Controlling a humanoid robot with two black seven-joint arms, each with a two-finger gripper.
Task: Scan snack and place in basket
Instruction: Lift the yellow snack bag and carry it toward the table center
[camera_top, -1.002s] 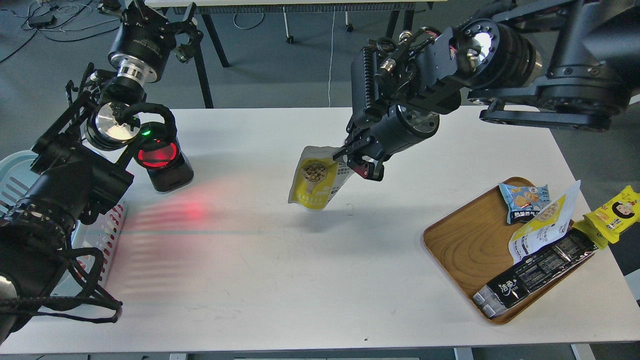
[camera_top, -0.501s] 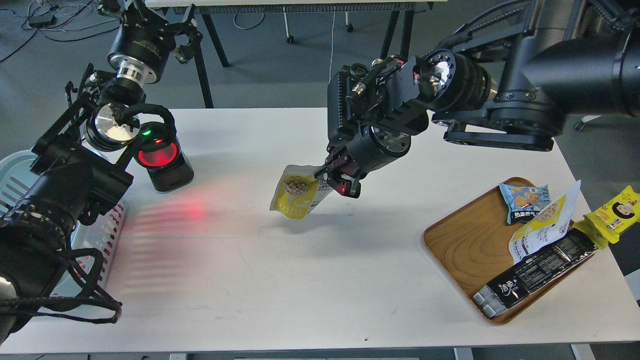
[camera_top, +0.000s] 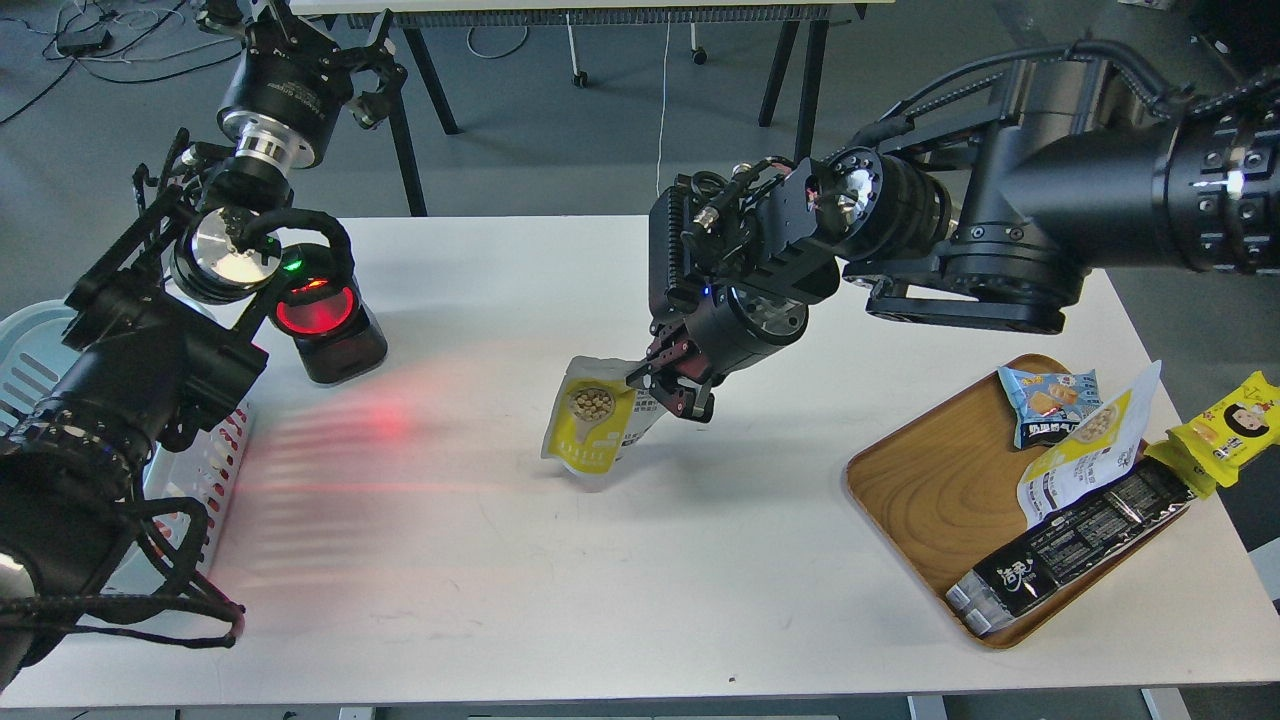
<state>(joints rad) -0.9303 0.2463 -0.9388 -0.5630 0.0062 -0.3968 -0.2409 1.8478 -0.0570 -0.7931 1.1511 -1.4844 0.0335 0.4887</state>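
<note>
A white surface (camera_top: 700, 560) fills most of the view. Over its middle, the right gripper (camera_top: 668, 385) reaches in from the upper right on a thick black arm. Its jaws are clenched on the upper right corner of the snack (camera_top: 592, 422), a small white-grey and yellow pouch printed with round beige balls. The pouch hangs tilted, its lower edge at or just above the surface; whether it touches cannot be told.

To the left, near the far edge of the surface, stands a black scanner (camera_top: 325, 325) with a glowing red window facing forward and a small green light above it. Red light falls in stripes across the surface in front of it, well to the left of the held pouch.

At the far left edge, the pale blue basket (camera_top: 30, 350) with slotted sides is mostly hidden behind the left arm. The left gripper (camera_top: 370, 70) is raised at the top left, beyond the surface; it is small and dark, so I cannot tell how its jaws stand.

On the right sits a round-cornered wooden tray (camera_top: 930, 490). It holds a small blue packet (camera_top: 1048, 402), a second white and yellow pouch (camera_top: 1085, 450) and a long black packet (camera_top: 1070, 550). A yellow packet (camera_top: 1225, 430) lies at the tray's right edge.
</note>
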